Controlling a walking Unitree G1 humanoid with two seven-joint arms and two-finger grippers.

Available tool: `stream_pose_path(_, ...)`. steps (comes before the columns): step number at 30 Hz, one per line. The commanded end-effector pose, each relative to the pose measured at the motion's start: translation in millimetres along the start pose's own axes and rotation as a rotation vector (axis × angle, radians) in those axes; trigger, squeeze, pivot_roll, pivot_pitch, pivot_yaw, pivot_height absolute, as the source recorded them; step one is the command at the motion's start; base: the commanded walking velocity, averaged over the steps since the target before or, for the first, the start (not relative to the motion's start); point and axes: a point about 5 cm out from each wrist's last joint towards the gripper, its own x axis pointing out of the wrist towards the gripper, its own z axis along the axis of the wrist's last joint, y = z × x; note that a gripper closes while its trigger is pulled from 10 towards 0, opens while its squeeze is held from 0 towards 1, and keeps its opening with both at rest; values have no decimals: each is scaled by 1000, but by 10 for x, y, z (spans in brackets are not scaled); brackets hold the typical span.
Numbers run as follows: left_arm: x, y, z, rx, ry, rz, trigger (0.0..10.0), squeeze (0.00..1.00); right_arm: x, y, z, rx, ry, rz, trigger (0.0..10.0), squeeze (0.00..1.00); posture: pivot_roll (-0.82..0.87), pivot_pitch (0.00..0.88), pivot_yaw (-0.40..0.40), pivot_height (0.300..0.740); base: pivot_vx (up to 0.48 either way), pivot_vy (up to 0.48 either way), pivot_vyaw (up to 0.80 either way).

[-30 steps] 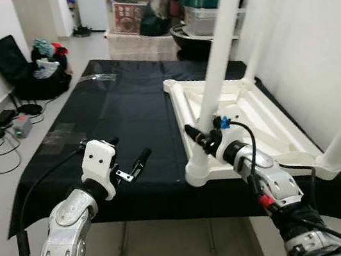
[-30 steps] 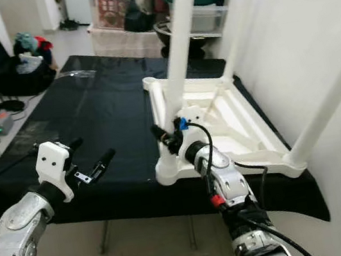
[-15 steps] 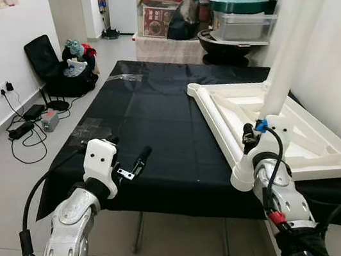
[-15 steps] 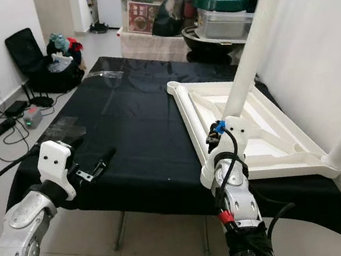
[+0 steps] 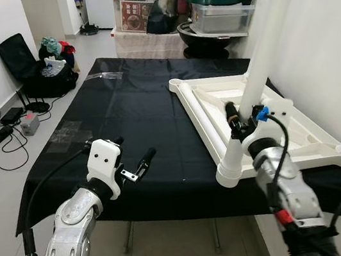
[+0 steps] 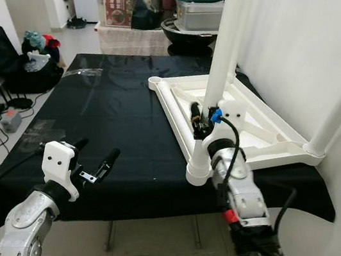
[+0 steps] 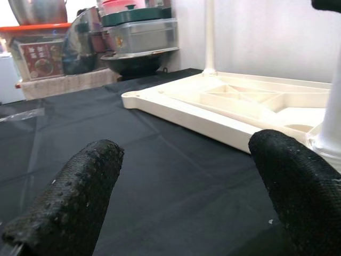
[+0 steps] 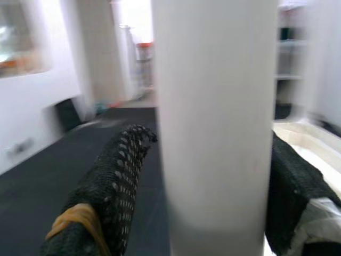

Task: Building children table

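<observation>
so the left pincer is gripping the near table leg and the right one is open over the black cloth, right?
Sides are swapped. The right pincer grips the near table leg, as the right wrist view shows; the left pincer is open over the black cloth.

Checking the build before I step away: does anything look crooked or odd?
The white leg held by the right end effector leans instead of standing straight on the upturned tabletop. The left end effector hovers open.
</observation>
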Motion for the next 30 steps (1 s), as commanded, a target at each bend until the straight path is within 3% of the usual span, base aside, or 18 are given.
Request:
stream_pose_path(1, 14, -23, -5, -11, -3, -23, 10000, 0, -77, 164, -36, -5, 64, 311, 10000, 0, 88, 0, -118, 740, 0, 0, 0)
stream_pose_path(3, 19, -18, -1, -11, -5, -26, 10000, 0, -124, 177, -49, -13, 103, 401, 10000, 0, 88, 0, -118, 740, 0, 0, 0)
stream_pose_path(6, 19, -18, -1, -11, -5, -26, 10000, 0, -128, 179, -49, -13, 106, 405, 10000, 0, 88, 0, -118, 740, 0, 0, 0)
stream_pose_path(9, 44, -33, -11, -5, -6, -23, 10000, 0, -57, 201, -212, -114, 211, 460, 10000, 0, 96, 0, -134, 740, 0, 0, 0)
stream_pose_path(15, 2, -3, 2, 4, -3, -9, 10000, 0, 72, 404, -405, -62, 260, 463, 10000, 0, 131, 0, -146, 740, 0, 0, 0)
stream_pose_path(20, 6, 40, 5, 18, -2, -4, 10000, 0, 158, 459, -493, -33, 298, 438, 9725, 0, 137, 0, -151, 740, 0, 0, 0)
stream_pose_path(21, 13, 34, 15, 16, -5, -3, 10000, 0, 166, 447, -510, -26, 310, 418, 8627, 0, 138, 0, -153, 740, 0, 0, 0)
stream_pose_path(23, 13, 34, 15, 16, -5, -3, 10000, 0, 166, 447, -510, -26, 310, 418, 8627, 0, 138, 0, -153, 740, 0, 0, 0)
stream_pose_path(24, 16, 24, 18, 14, -7, -4, 10000, 0, 172, 418, -526, -8, 316, 380, 2745, 0, 139, 0, -152, 740, 0, 0, 0)
stream_pose_path(26, 18, 17, 18, 14, -9, -4, 10000, 0, 179, 397, -539, 3, 320, 357, 2745, 0, 139, 0, -152, 740, 0, 0, 0)
stream_pose_path(27, 13, 10, 17, 13, -9, -5, 10000, 0, 188, 314, -547, 6, 314, 278, 0, 0, 139, 0, -150, 740, 0, 0, 0)
stream_pose_path(28, 4, 13, 11, 13, -6, -5, 10000, 0, 201, 99, -562, 7, 300, 53, 0, 0, 131, 0, -147, 740, 0, 0, 0)
stream_pose_path(29, 4, 13, 11, 13, -6, -5, 10000, 0, 201, 99, -562, 7, 300, 53, 0, 0, 131, 0, -147, 740, 0, 0, 0)
stream_pose_path(30, 4, 26, 11, 14, -5, -3, 10000, 0, 155, -165, -569, 27, 289, -252, 0, 0, 128, 0, -145, 740, 0, 0, 0)
